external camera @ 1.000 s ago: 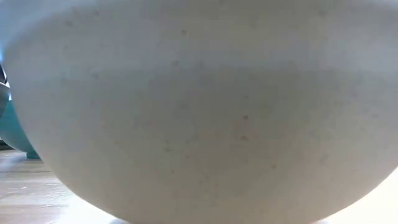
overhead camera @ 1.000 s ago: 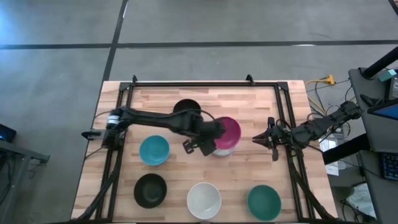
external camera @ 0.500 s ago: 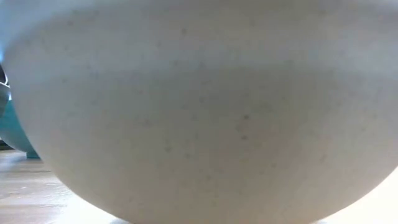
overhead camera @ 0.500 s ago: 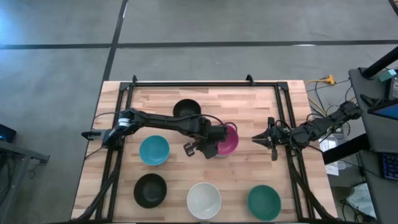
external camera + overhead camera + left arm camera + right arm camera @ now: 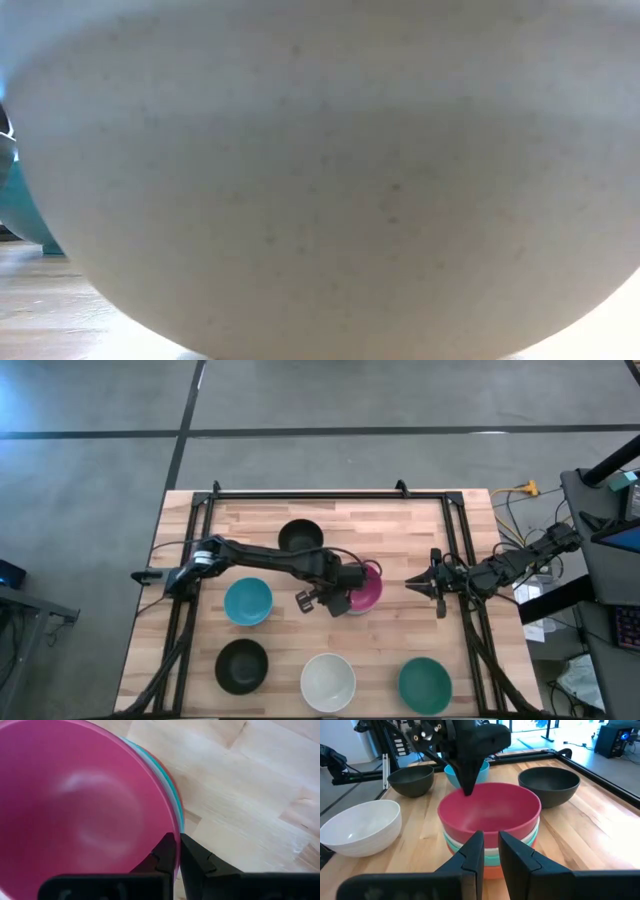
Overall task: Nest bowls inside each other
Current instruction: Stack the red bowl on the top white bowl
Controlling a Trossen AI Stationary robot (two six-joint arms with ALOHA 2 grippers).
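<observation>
The left pincer [image 5: 347, 593] is gripping the rim of the magenta bowl [image 5: 366, 584], fingers fully closed on it, seating it atop the stack of bowls [image 5: 492, 854]. The right pincer [image 5: 422, 584] is waiting just beside the stack, slightly parted and holding nothing. Next, I judge, the left should let go and fetch the light blue bowl [image 5: 247, 601] nearby on the worktop [image 5: 400, 530]

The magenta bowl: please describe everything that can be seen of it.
The magenta bowl is round, smooth and looks like plastic. It sits upright and empty on top of a nested stack: a light blue, a white and a red rim show beneath it. The stack stands near the middle of the wooden table. The left gripper, shut, pinches its rim on the side away from the right arm.
</observation>
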